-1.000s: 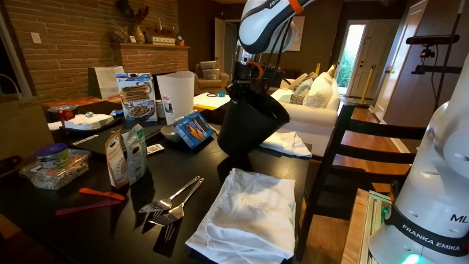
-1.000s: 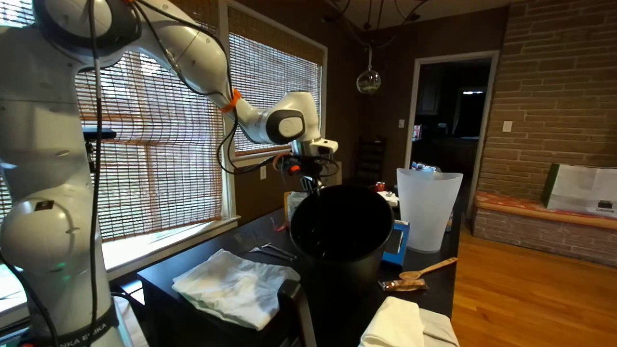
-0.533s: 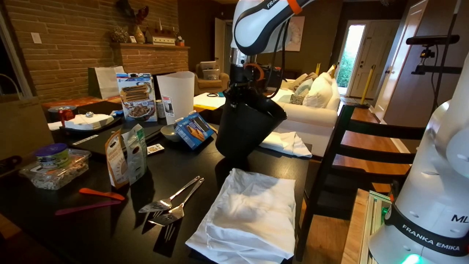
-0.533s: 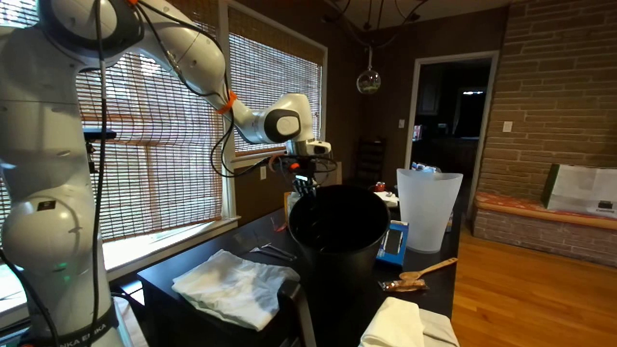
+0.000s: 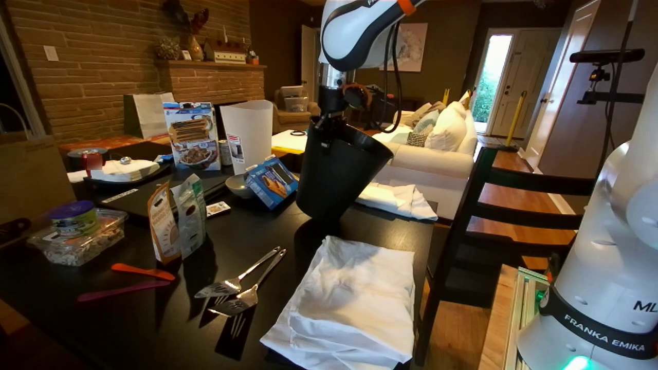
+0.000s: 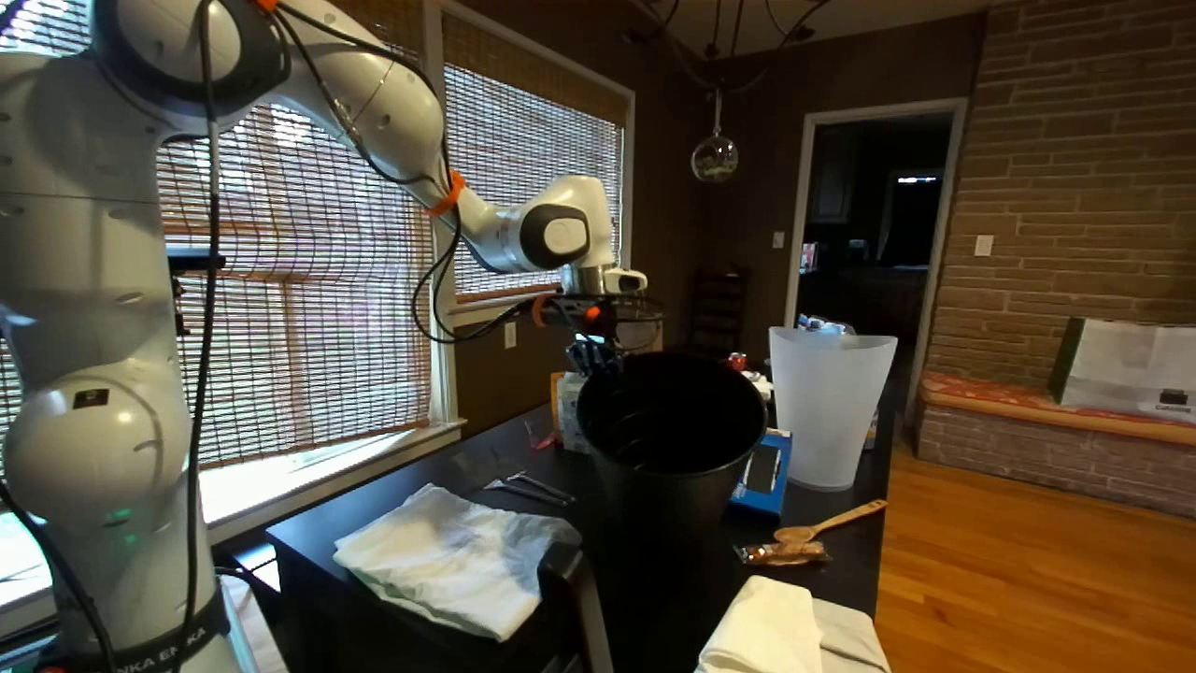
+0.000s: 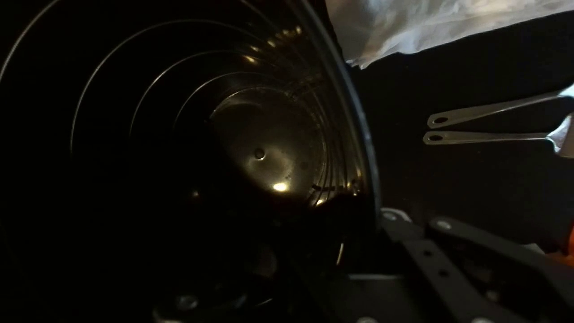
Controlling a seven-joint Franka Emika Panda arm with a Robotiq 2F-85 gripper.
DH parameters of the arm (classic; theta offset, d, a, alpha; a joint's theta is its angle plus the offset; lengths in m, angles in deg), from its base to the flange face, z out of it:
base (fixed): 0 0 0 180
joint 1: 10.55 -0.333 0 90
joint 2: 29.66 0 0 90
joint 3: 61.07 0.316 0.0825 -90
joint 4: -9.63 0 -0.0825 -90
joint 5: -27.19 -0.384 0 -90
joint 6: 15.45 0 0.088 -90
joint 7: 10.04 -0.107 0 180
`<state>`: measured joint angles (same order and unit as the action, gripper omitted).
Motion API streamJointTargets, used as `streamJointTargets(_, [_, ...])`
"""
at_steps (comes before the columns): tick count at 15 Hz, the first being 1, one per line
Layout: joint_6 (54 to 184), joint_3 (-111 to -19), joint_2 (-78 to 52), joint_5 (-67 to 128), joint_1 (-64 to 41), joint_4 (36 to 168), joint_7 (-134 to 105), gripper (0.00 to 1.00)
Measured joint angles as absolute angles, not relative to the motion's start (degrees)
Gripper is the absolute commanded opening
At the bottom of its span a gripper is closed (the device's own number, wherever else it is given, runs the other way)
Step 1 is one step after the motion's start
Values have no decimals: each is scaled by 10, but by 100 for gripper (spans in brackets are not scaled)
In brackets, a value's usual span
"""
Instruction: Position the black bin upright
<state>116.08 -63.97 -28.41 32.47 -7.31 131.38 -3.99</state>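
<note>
The black bin (image 5: 339,172) is tilted over the dark table, its mouth leaning to the right in an exterior view. Its open mouth also shows in an exterior view (image 6: 668,411). I cannot tell whether its base touches the table. My gripper (image 5: 325,134) is at the bin's rim, on the side away from the lean, and seems shut on the wall; it also shows in an exterior view (image 6: 598,357). In the wrist view I look into the bin (image 7: 269,148); one finger of my gripper (image 7: 358,237) lies outside the rim. The inner finger is mostly lost in the dark.
A white cloth (image 5: 354,298) lies in front of the bin, with metal servers (image 5: 252,290) beside it. A blue box (image 5: 272,182) and a white container (image 5: 249,133) stand close by. A wooden spoon (image 6: 832,523) and a chair (image 5: 514,190) are near the table edge.
My gripper and the bin have moved a little left together in an exterior view. The bin is slightly less tilted than before. The other objects have not moved.
</note>
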Motion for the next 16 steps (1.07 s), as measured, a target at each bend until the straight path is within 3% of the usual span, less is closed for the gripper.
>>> streamJointTargets(16, [1065, -635, -270, 407, -77, 1277, 155, 1])
